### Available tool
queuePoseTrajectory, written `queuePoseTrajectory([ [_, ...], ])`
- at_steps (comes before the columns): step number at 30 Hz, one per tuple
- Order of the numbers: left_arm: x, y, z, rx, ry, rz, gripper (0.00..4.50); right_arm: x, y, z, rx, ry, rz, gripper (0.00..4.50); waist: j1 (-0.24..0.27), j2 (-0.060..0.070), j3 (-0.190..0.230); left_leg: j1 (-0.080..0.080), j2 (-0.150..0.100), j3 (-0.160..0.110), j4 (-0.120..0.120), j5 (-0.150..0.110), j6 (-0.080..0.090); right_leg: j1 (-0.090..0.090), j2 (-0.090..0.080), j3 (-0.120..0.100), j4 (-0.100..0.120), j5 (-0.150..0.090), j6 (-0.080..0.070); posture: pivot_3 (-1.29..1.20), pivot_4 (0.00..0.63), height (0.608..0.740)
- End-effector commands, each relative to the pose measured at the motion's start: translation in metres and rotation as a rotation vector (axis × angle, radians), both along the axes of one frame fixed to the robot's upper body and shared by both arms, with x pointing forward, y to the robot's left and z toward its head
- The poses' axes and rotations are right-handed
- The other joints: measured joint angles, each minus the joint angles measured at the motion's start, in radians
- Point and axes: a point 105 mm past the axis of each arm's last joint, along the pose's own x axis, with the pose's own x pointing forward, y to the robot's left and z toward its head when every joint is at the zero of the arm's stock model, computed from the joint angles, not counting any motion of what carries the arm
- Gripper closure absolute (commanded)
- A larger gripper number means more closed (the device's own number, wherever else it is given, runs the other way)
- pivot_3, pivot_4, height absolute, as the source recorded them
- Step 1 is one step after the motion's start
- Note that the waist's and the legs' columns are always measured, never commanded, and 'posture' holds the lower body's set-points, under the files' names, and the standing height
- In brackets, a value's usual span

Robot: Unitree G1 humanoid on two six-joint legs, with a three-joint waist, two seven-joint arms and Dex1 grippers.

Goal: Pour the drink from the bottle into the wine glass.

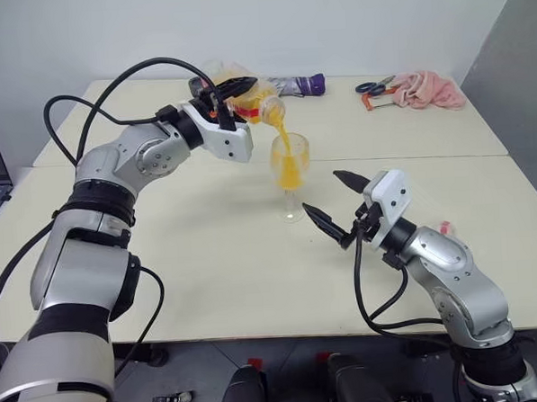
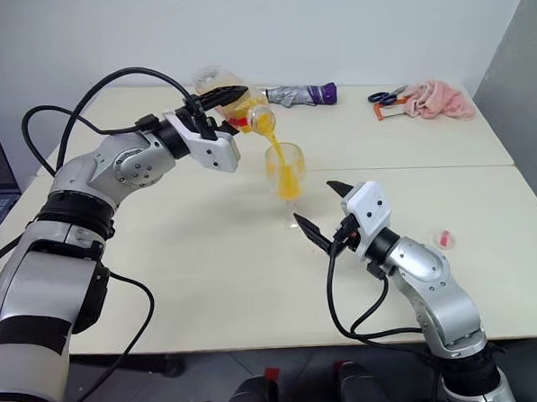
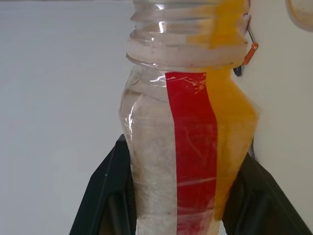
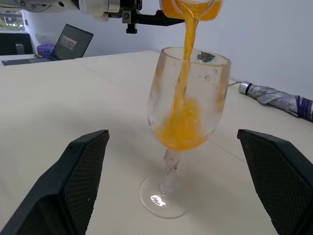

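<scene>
We are mid-pour: our left gripper, clamped on the bottle, holds it tipped mouth-down over the glass, and the drink falls in an unbroken orange stream from the open neck into the bowl. From the left wrist, the black fingers press either side of the bottle's red-striped body, with what liquid is left lying along its low side. The glass stands upright on the table, just below and ahead of that gripper, its bowl about half full by our reading, with splashes up the inner wall.

The next move, as we judge it, calls for holding the tilt steady until the bottle runs out or the bowl nears its rim — then rolling the wrist back to cut the stream without dripping on the table.

Our right gripper hangs low beside the stem, fingers spread wide — holding nothing, touching nothing, the glass framed between them but apart.
</scene>
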Motion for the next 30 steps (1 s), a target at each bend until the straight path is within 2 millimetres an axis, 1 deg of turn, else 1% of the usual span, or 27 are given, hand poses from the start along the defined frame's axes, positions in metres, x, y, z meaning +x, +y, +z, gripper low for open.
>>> queuePoseTrajectory([
  [1,-0.0032,-0.0041,0.0236,-0.021,-0.073,-0.016,2.81,-0.0108,0.0051,0.0142,0.024,-0.06,0.021,0.0,0.0,0.0,0.0,0.0,0.0,0.0,0.0,0.0,0.0,0.0,0.0,0.0,0.0,0.0,0.0,0.0,0.15,0.74],
  [13,-0.0033,-0.0093,0.027,-0.018,-0.088,-0.029,2.81,-0.0169,0.0111,0.0106,0.035,-0.044,0.038,0.0,0.0,0.0,0.0,0.0,0.0,0.0,0.0,0.0,0.0,0.0,0.0,0.0,0.0,0.0,0.0,0.0,0.15,0.74],
  [30,-0.0021,-0.0093,0.0242,0.009,-0.085,-0.026,2.81,-0.0154,0.0115,0.0106,0.055,-0.046,0.029,0.0,0.0,0.0,0.0,0.0,0.0,0.0,0.0,0.0,0.0,0.0,0.0,0.0,0.0,0.0,0.0,0.0,0.15,0.74],
])
